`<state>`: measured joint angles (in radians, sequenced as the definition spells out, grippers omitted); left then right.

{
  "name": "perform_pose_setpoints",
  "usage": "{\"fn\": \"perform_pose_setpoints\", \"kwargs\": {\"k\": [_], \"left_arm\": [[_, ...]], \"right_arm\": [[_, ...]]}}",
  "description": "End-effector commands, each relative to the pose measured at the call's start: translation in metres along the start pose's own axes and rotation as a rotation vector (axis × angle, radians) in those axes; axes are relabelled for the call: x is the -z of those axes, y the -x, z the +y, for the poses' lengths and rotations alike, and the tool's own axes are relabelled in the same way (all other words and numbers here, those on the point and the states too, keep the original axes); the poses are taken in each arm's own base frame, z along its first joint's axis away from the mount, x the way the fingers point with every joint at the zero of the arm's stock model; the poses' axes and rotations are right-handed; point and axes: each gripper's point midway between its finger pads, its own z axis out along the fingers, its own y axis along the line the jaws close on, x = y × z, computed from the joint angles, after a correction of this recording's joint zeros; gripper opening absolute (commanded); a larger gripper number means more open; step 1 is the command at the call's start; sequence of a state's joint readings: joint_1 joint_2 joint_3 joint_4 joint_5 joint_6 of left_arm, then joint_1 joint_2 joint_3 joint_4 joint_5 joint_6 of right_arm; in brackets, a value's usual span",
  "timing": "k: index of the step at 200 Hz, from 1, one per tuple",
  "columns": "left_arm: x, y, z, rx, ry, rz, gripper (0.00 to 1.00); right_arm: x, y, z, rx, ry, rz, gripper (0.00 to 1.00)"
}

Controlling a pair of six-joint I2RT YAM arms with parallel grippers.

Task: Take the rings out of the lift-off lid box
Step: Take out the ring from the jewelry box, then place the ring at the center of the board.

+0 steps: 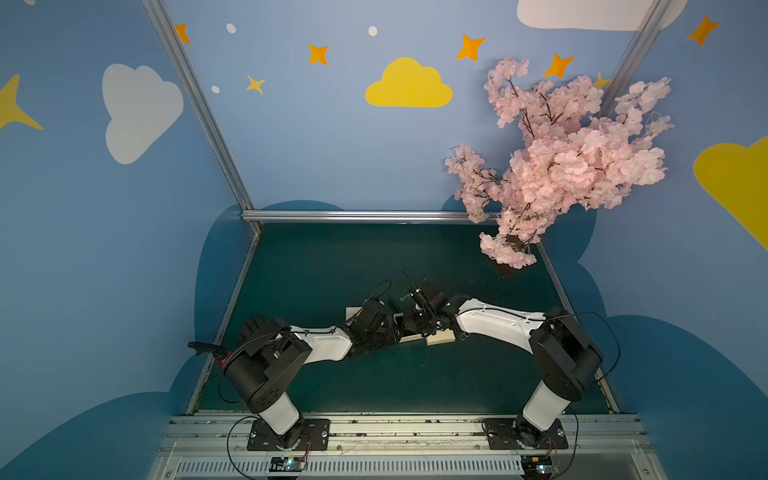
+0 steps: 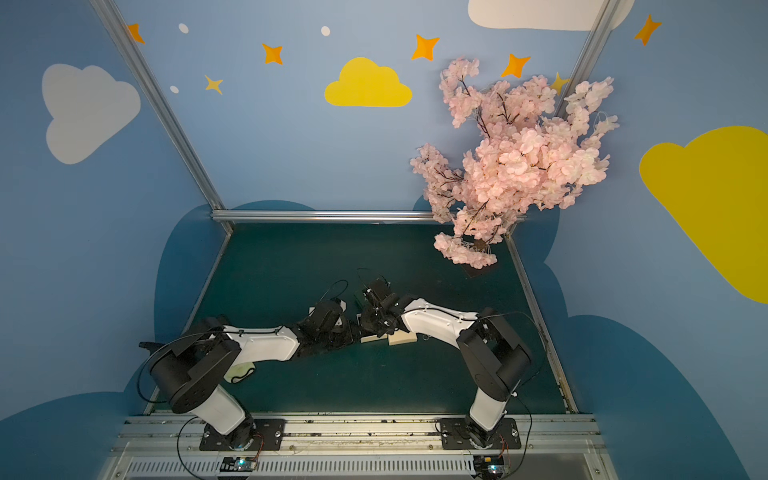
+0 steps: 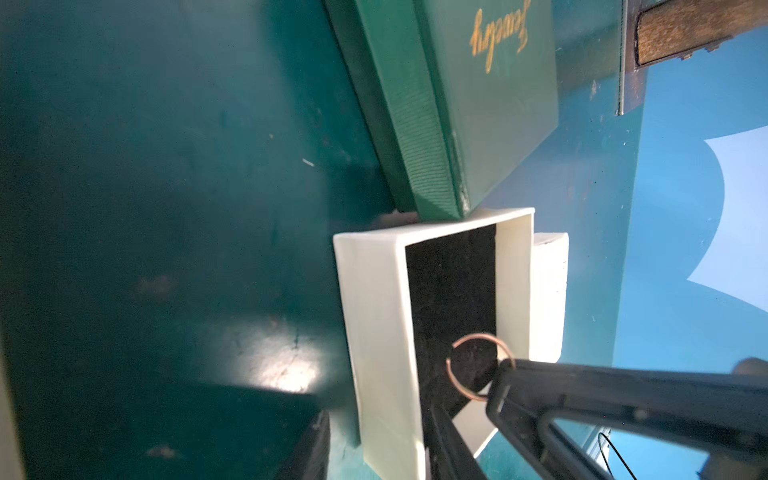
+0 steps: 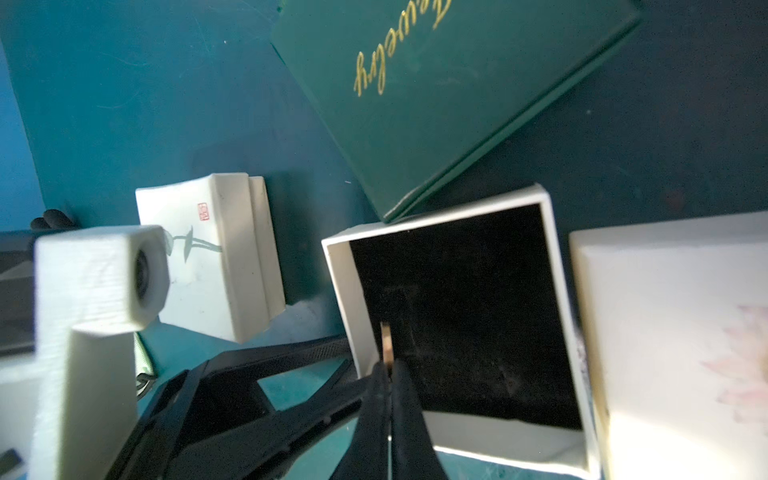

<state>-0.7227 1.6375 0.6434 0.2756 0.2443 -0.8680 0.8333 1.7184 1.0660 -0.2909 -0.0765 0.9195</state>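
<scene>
The lift-off lid box (image 4: 552, 291) is cream with a black lining and stands open on the green mat. My right gripper (image 4: 388, 368) is shut on one of the rings (image 3: 478, 365), a thin metal hoop held just above the box's near inner corner; the right wrist view shows this ring (image 4: 386, 345) edge on. My left gripper (image 3: 382, 436) straddles the box's side wall (image 3: 382, 332), one finger inside and one outside, open around it. In a top view both grippers meet over the box (image 1: 409, 337). The black lining that shows is bare.
The cream lid (image 4: 665, 332) with a pink flower print lies against the box. A green box lettered in gold (image 4: 436, 104) lies just behind, a cream box with an ink drawing (image 4: 208, 266) beside it. A pink blossom tree (image 1: 561, 166) fills the back right corner.
</scene>
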Motion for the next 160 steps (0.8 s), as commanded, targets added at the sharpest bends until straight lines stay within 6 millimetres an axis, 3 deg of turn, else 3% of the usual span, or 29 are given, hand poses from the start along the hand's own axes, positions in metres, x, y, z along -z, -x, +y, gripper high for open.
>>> {"fn": "perform_pose_setpoints", "kwargs": {"k": [1, 44, 72, 160], "left_arm": [[-0.006, -0.009, 0.014, -0.004, 0.051, 0.033, 0.41], [0.002, -0.004, 0.008, -0.019, 0.051, 0.017, 0.42], [0.012, 0.001, -0.001, -0.039, 0.039, 0.001, 0.43], [0.052, 0.021, -0.028, -0.132, -0.002, -0.102, 0.46]], "right_arm": [[0.006, 0.006, 0.006, 0.008, 0.012, -0.008, 0.00], [0.029, 0.014, -0.004, 0.011, 0.013, -0.059, 0.00], [0.048, 0.025, -0.026, -0.008, -0.023, -0.110, 0.00], [0.098, 0.048, -0.155, -0.221, -0.200, -0.216, 0.00]]}}
